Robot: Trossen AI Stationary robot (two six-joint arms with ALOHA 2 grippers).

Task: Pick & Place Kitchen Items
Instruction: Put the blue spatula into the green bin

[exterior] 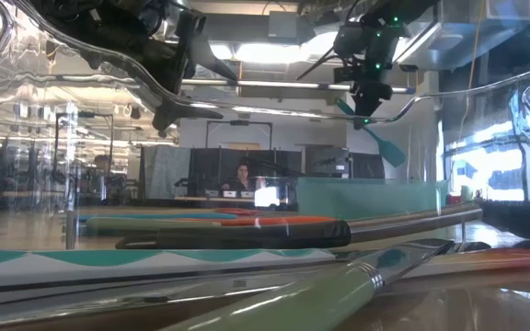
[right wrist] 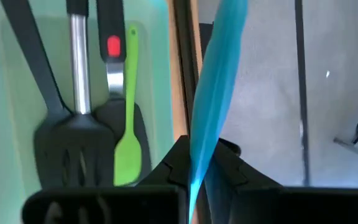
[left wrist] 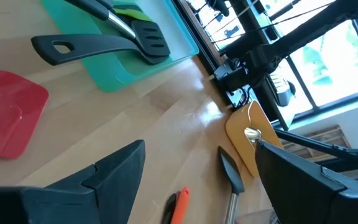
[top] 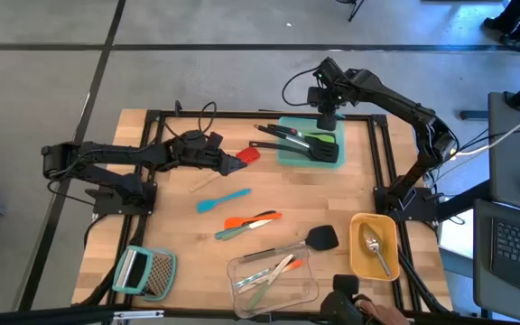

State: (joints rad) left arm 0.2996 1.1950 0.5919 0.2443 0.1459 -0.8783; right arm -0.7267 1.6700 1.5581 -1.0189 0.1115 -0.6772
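Right tool (right wrist: 194, 177) pinches teal spatula (right wrist: 213, 93), hanging tilted, blade down.

Utensils around the tray (top: 285, 153)
Spatulas (top: 319, 149) lie in the tray; a spoon (top: 375, 246) lies in the tub (top: 359, 257) well apart from it.

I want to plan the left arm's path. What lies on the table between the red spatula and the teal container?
In the high view, wood lies between the red spatula and the teal container; black handles overhang the container's edge into that gap.
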